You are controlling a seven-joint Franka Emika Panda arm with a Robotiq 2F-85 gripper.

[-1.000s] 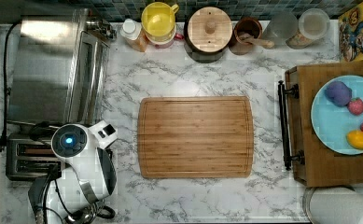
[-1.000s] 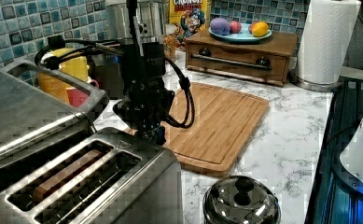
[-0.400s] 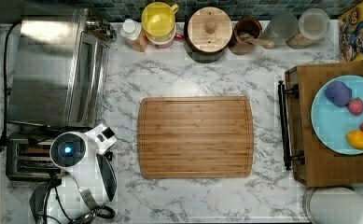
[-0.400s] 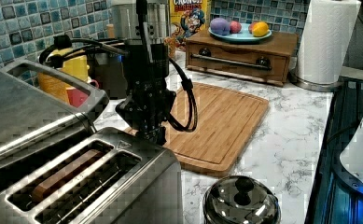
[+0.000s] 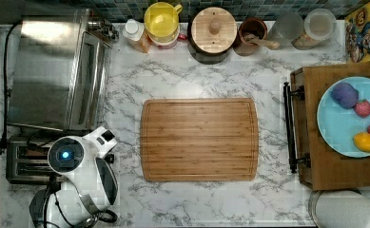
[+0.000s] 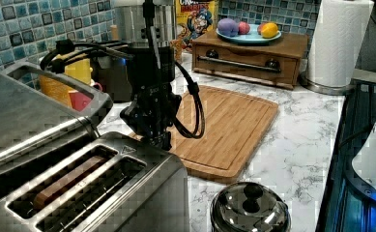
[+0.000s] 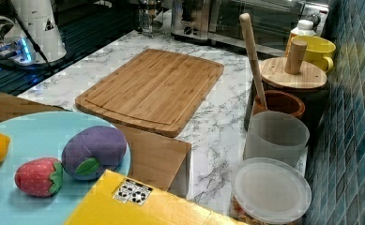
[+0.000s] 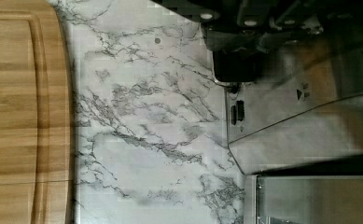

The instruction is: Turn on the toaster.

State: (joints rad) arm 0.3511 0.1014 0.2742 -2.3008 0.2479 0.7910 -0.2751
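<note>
The toaster is a small brushed-steel box in the left view's foreground, with a brown slice standing in one of its two top slots. In the top view the toaster lies at the lower left, partly under my white arm. My gripper hangs at the toaster's far end, just over its top corner. In the wrist view the gripper is a dark block against the toaster's steel end face. The lever and knob cannot be made out.
A large steel toaster oven stands right beside the toaster. A round shiny kettle sits in front of it. A bamboo cutting board fills the counter's middle. Jars and cups line the back wall, and a wooden box carries a plate of toy fruit.
In the top view my wrist has slid a little toward the top view's lower left, further over the toaster. In the left view the gripper has barely shifted.
</note>
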